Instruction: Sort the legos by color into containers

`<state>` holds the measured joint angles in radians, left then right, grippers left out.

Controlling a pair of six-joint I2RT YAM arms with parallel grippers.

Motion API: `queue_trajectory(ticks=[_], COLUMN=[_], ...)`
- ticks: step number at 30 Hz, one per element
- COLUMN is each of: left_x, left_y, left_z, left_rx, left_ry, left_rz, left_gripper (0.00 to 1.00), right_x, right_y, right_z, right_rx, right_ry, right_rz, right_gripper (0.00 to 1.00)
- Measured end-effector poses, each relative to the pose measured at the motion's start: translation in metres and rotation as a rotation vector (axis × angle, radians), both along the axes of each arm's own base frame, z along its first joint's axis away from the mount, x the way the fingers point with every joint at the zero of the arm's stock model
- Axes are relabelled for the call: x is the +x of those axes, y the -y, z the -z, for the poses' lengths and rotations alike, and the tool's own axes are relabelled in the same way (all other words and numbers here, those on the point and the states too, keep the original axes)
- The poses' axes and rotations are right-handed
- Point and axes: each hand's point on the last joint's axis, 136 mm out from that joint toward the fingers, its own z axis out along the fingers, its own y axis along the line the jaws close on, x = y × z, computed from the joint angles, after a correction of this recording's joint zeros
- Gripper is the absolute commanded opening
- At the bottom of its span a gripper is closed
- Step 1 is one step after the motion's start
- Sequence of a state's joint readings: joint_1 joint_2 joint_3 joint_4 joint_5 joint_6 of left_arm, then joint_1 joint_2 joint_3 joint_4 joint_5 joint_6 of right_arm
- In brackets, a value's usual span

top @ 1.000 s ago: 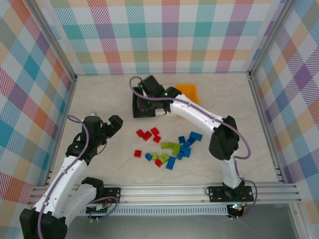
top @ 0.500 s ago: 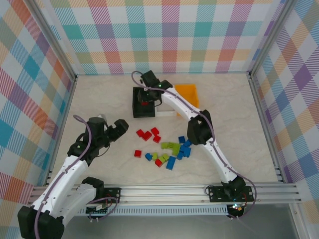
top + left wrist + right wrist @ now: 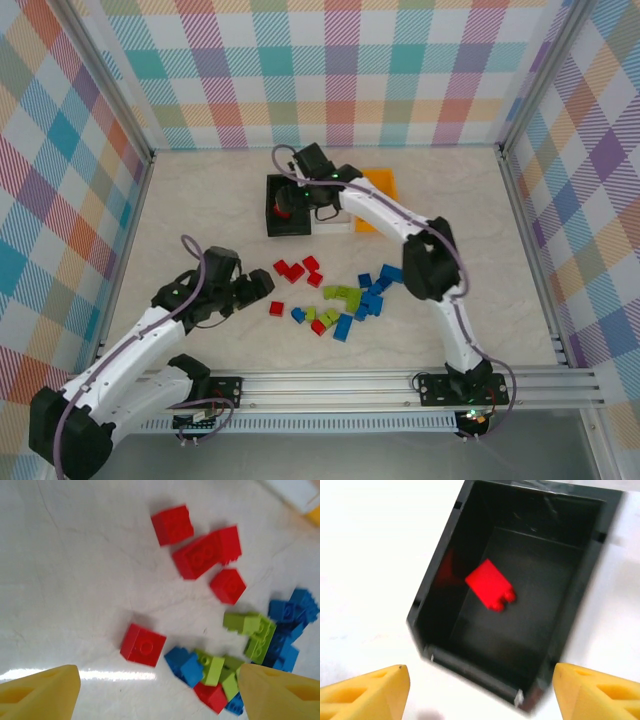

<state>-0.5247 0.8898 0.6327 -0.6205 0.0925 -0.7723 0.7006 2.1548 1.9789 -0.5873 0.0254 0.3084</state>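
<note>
Top external view lets us see a pale, stone-look worktop [image 3: 200, 200]. Bright checked walls [image 3: 330, 70] stand on three sides, and silver metal bars [image 3: 330, 383] run along the bottom edge.

Near the top middle of the frame sits the black bin [image 3: 272, 228]. A white bin [image 3: 338, 226] is just right of it, and an orange bin [image 3: 385, 183] is further right. The right claw [image 3: 297, 198] hangs over the black bin. In the right wrist view we see its two yellow fingers [image 3: 365, 692] wide apart in the lower corners, with nothing between them. One red brick [image 3: 490, 586] lies on the floor of the black bin.

The legos [image 3: 345, 300] lie loose on the worktop in the middle of the frame. Red ones are at the upper left, and green and blue ones are bunched to the right. The left claw [image 3: 262, 288] is just left of them, near a lone red brick [image 3: 276, 309]. In the left wrist view its yellow fingers are spread wide and hold nothing.
</note>
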Motion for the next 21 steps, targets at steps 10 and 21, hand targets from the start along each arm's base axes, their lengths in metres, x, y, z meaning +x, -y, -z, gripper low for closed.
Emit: queue_trajectory(ticks=[10,21], left_x=[-0.02,0.009], left_y=[0.017,0.032], left_z=[0.057,0.076], left_rx=[0.16,0.288], left_ry=[-0.197,-0.258], left_rz=[0.092,0.158], left_gripper=[0.69,0.68], right_x=[-0.077,-0.107], right_y=[0.068,0.095], right_z=[-0.013,0.007], right_rx=[0.06,0.029], right_ry=[0.022,-0.016], right_rz=[0.051,0.073], right_gripper=[0.73,0.73])
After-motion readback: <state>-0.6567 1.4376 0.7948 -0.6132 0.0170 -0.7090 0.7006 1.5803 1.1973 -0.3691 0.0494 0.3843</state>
